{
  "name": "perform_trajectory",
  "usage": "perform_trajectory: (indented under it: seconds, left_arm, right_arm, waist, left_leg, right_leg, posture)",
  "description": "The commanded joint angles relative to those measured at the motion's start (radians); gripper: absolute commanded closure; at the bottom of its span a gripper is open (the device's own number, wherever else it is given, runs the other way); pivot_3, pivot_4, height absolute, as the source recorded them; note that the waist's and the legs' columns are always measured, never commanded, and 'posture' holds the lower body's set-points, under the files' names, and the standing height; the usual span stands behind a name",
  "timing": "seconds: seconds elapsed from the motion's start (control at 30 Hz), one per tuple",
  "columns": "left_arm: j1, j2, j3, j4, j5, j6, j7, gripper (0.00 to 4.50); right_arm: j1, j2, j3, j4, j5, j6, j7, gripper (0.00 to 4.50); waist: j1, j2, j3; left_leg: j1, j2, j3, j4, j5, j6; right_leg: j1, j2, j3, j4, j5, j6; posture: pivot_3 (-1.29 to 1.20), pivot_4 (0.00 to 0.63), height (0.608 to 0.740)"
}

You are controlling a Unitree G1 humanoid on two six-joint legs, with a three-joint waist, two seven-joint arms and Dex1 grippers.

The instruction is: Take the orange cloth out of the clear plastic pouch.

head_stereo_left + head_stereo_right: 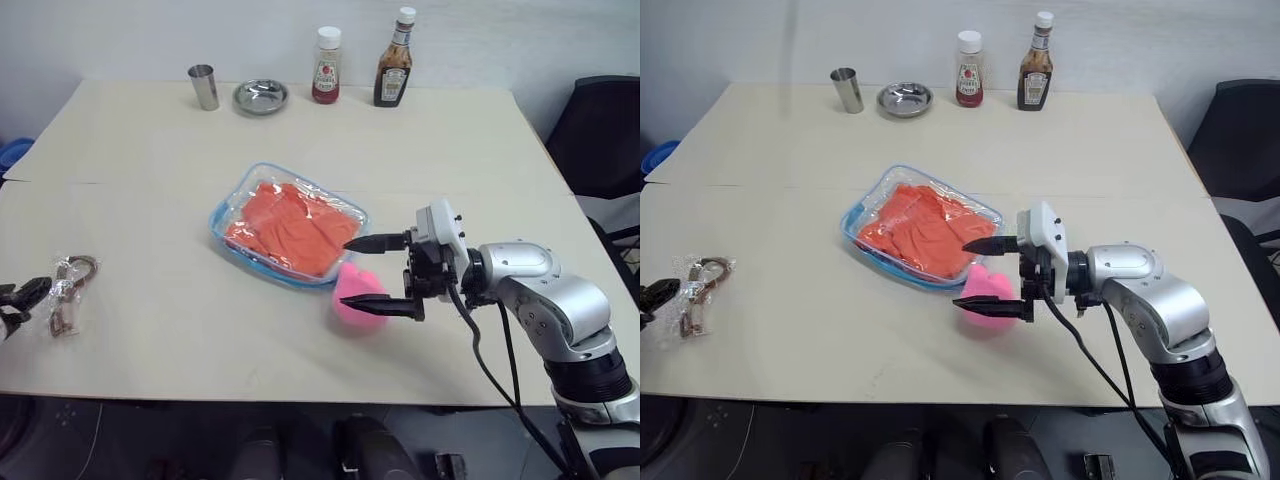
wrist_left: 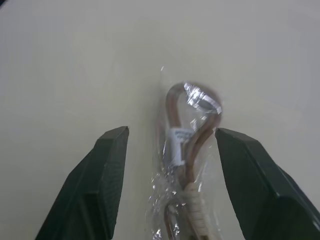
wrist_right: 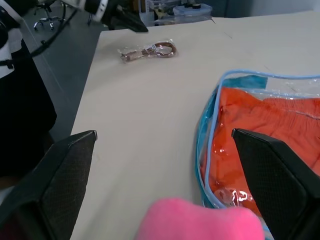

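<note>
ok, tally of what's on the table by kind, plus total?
Bottles: 2, ketchup bottle and brown sauce bottle
Metal cup: 1
Metal dish: 1
Clear plastic pouch holding the orange cloth: 1
Pink pom-pom: 1
Small clear packet: 1
Total: 7

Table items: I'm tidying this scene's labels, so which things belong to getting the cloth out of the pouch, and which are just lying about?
Belong to the job:
orange cloth, inside the pouch
clear plastic pouch
pink pom-pom, between the right gripper's open jaws

Just lying about:
small clear packet by the left gripper
metal cup
metal dish
two sauce bottles
</note>
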State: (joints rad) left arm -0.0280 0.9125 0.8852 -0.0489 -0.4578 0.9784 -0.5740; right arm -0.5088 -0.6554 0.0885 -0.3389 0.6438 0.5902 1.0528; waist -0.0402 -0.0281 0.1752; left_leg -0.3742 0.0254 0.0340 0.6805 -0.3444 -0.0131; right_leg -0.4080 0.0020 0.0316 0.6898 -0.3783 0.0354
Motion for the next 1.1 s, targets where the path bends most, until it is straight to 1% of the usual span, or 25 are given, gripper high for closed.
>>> perform_trajectory:
  seconds: [0.03,0.1,0.17,0.2,0.23,0.27,0.3,0.37,0.47,0.6,0.67,0.77,0.93,1.03,1.1]
  left_arm:
    - [0.03,0.121,0.018,-0.118,-0.091,-0.081,-0.24,1.71]
    - [0.007,0.198,-0.08,-0.138,-0.085,-0.17,-0.335,1.71]
    - [-0.051,0.256,-0.225,-0.111,-0.039,-0.301,-0.398,1.71]
    - [-0.101,0.284,-0.337,-0.086,0.014,-0.394,-0.426,1.71]
    - [-0.171,0.299,-0.461,-0.044,0.088,-0.516,-0.459,1.71]
    - [-0.235,0.302,-0.558,-0.002,0.141,-0.604,-0.49,1.71]
    - [-0.364,0.266,-0.688,0.087,0.226,-0.724,-0.529,1.71]
    - [-0.559,0.198,-0.857,0.244,0.34,-0.899,-0.595,1.71]
    - [-0.773,0.099,-1.019,0.484,0.476,-1.133,-0.651,1.71]
    - [-0.944,0.007,-1.155,0.76,0.639,-1.396,-0.616,1.71]
    - [-1.002,-0.025,-1.194,0.866,0.697,-1.479,-0.591,1.71]
    - [-1.078,-0.075,-1.225,0.999,0.752,-1.551,-0.539,1.71]
    - [-1.152,-0.138,-1.241,1.139,0.808,-1.633,-0.441,1.71]
    - [-1.159,-0.156,-1.23,1.173,0.793,-1.697,-0.449,2.28]
    - [-1.159,-0.15,-1.24,1.185,0.81,-1.717,-0.447,2.92]
  right_arm:
    - [0.022,-0.02,-0.051,-0.037,0.008,-0.003,-0.015,0.0]
    - [0.043,-0.028,-0.064,-0.05,0.011,-0.002,-0.021,0.0]
    - [0.06,-0.034,-0.075,-0.066,0.015,0.0,-0.03,0.0]
    - [0.069,-0.038,-0.083,-0.077,0.017,0.001,-0.038,0.0]
    - [0.076,-0.039,-0.09,-0.085,0.016,0.002,-0.048,0.0]
    - [0.08,-0.038,-0.095,-0.09,0.017,0.004,-0.057,0.0]
    - [0.091,-0.04,-0.105,-0.099,0.017,0.007,-0.07,0.0]
    - [0.116,-0.046,-0.123,-0.122,0.024,0.013,-0.089,0.0]
    - [0.166,-0.055,-0.15,-0.171,0.038,0.026,-0.119,0.0]
    - [0.226,-0.056,-0.19,-0.236,0.06,0.051,-0.171,0.0]
    - [0.244,-0.057,-0.204,-0.255,0.069,0.06,-0.192,0.0]
    - [0.261,-0.058,-0.22,-0.271,0.074,0.068,-0.222,0.0]
    - [0.271,-0.06,-0.23,-0.283,0.079,0.069,-0.245,0.0]
    - [0.276,-0.063,-0.231,-0.291,0.084,0.07,-0.25,0.0]
    - [0.278,-0.067,-0.232,-0.295,0.087,0.072,-0.252,0.0]
  waist:
    - [0.002,0.0,0.0]
    - [0.009,0.0,0.0]
    - [0.013,0.002,0.001]
    - [0.014,0.003,0.002]
    - [0.014,0.004,0.002]
    - [0.012,0.005,0.002]
    - [0.012,0.005,0.003]
    - [0.013,0.005,0.003]
    - [0.007,0.005,0.003]
    - [-0.002,0.004,0.003]
    - [-0.004,0.004,0.003]
    - [-0.001,0.004,0.003]
    - [0.011,0.004,0.003]
    - [0.012,0.003,0.003]
    - [0.012,0.003,0.003]
  left_leg:
    - [0.0,0.0,0.0,0.0,0.0,-0.001]
    - [0.0,-0.001,0.0,0.0,0.0,-0.001]
    - [0.0,-0.002,-0.001,-0.001,0.001,0.0]
    - [0.001,-0.003,0.0,-0.001,0.001,0.0]
    - [0.001,-0.005,0.0,-0.002,0.002,0.001]
    - [0.001,-0.006,0.0,-0.003,0.002,0.002]
    - [0.001,-0.006,0.001,-0.005,0.003,0.002]
    - [0.001,-0.007,0.002,-0.005,0.004,0.003]
    - [-0.003,-0.007,0.002,-0.003,0.005,0.002]
    - [-0.009,-0.007,0.003,0.0,0.005,0.004]
    - [-0.01,-0.007,0.003,0.002,0.005,0.004]
    - [-0.011,-0.007,0.002,0.003,0.005,0.004]
    - [-0.011,-0.007,0.002,0.004,0.005,0.004]
    - [-0.011,-0.007,0.002,0.004,0.005,0.004]
    - [-0.011,-0.007,0.002,0.004,0.005,0.004]
  right_leg:
    - [0.0,0.0,0.0,0.0,0.0,0.0]
    - [0.001,-0.001,0.0,-0.001,0.0,0.0]
    - [0.001,-0.003,0.0,-0.001,0.0,-0.001]
    - [0.002,-0.005,-0.001,-0.001,0.0,-0.001]
    - [0.002,-0.006,-0.001,-0.001,0.0,-0.001]
    - [0.002,-0.007,-0.001,-0.001,0.0,-0.001]
    - [0.001,-0.008,0.0,-0.002,0.0,-0.001]
    - [0.001,-0.008,0.0,-0.001,0.0,-0.001]
    - [-0.002,-0.007,-0.001,0.001,0.0,0.0]
    - [-0.008,-0.006,0.0,0.005,0.0,0.001]
    - [-0.009,-0.007,0.0,0.005,0.0,0.001]
    - [-0.01,-0.007,-0.001,0.005,0.0,0.001]
    - [-0.01,-0.008,-0.001,0.005,0.0,0.001]
    - [-0.01,-0.008,-0.001,0.006,0.001,0.001]
    - [-0.01,-0.008,-0.001,0.006,0.001,0.001]
  posture:
    - [0.0,0.15,0.74]
    - [0.0,0.15,0.74]
    - [0.0,0.15,0.74]
    - [0.0,0.15,0.74]
    - [0.0,0.15,0.74]
    - [0.0,0.15,0.74]
    - [0.0,0.15,0.74]
    - [0.0,0.15,0.74]
    - [0.0,0.15,0.74]
    - [0.0,0.15,0.74]
    - [0.0,0.15,0.74]
    - [0.0,0.15,0.74]
    - [0.0,0.15,0.74]
    - [0.0,0.15,0.74]
    - [0.0,0.15,0.74]
